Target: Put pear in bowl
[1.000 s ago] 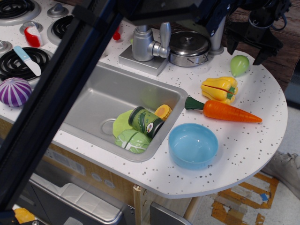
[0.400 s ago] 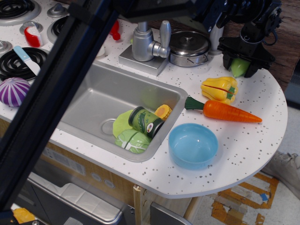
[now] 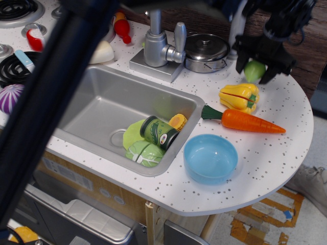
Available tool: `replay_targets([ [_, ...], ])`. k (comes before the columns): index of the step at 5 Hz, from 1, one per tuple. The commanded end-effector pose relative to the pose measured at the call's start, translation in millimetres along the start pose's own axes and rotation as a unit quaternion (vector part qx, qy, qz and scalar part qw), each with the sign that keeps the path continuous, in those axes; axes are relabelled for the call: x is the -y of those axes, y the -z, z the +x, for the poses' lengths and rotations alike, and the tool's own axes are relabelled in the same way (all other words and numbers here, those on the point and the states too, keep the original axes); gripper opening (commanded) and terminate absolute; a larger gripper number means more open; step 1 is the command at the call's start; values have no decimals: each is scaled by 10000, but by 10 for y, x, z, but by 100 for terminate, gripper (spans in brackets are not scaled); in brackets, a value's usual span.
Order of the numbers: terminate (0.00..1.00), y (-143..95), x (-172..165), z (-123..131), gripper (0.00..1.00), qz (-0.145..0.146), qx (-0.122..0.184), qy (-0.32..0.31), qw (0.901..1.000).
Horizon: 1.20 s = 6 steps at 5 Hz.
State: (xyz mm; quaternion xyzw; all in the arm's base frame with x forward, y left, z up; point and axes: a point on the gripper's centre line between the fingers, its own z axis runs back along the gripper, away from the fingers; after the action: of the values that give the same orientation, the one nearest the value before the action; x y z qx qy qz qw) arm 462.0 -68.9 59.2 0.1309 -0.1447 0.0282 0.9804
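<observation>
The light-green pear [image 3: 254,70] sits at the back right of the white speckled counter, just behind the yellow pepper. My black gripper [image 3: 254,67] has come down over it, with one finger [image 3: 240,55] on its left and the other on its right, closed against the pear. I cannot tell whether the pear still rests on the counter. The light blue bowl [image 3: 210,159] stands empty near the front edge, below the carrot and well in front of the gripper.
A yellow pepper [image 3: 239,97] and a carrot [image 3: 248,121] lie between the pear and the bowl. A steel pot with a lid [image 3: 206,52] and a faucet [image 3: 159,47] stand to the left. The sink [image 3: 107,104] holds lettuce pieces, a can and corn. A dark arm link [image 3: 46,117] blocks the left.
The gripper came down from above and right of the pear onto it, and its fingers now grip it. The pear has shifted slightly to the left. The arm link has swung.
</observation>
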Motion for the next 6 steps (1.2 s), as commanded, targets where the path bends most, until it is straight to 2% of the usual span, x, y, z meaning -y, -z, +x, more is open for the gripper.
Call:
replay_targets([
  [1,0,-975,-211,-292,0,424,106,-761,9961],
  [2,0,-969,-237,-799,0,427,-141,-1012,9938],
  [3,0,-882,-211,-1273,0,226,-385,-1045,9935],
  [4,0,-737,-140,-1492,0,-54,-513,-1095,9926],
  [5,0,-595,-30,-1659,0,-241,-411,-1140,9923],
  [6,0,-572,-11,-1675,100,-429,-227,-1104,9927],
])
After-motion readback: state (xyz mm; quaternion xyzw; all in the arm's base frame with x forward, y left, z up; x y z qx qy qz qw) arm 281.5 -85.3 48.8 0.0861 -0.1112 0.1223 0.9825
